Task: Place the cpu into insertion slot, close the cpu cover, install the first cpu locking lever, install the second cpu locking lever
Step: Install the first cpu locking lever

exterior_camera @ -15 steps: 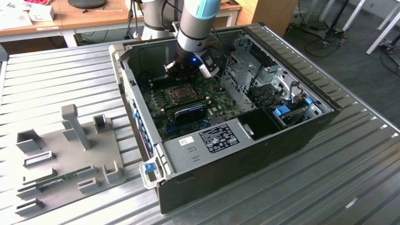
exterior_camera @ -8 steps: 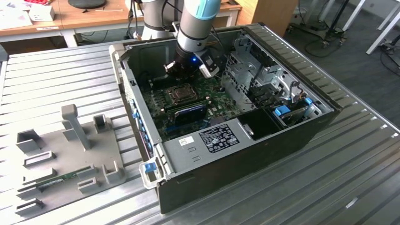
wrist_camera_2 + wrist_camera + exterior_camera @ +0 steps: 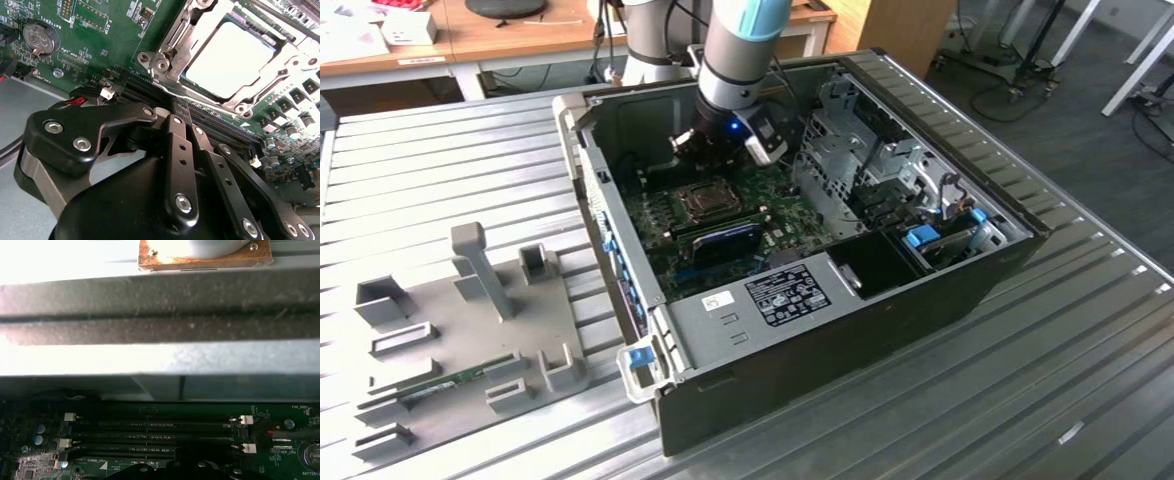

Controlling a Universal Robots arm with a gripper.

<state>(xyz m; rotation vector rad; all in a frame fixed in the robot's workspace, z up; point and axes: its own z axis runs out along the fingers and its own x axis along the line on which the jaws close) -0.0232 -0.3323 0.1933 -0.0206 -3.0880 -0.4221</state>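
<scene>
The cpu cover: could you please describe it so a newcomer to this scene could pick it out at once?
Look inside the open computer case, at the green circuit board. Beside the long black memory slots sits the cpu cover, a square silvery metal frame. Unlike anything near it, it has a large window through which the pale, flat top of the cpu shows.

one arm (image 3: 736, 50) is carrying one pincer (image 3: 720, 150) over one open case (image 3: 854, 330). one cpu (image 3: 230, 60) is sitting under one cover (image 3: 181, 30). four memory slots (image 3: 150, 425) are lying side by side, one coin battery (image 3: 38, 38) is showing, and one grey tray (image 3: 454, 330) is resting on one surface (image 3: 427, 170).
</scene>
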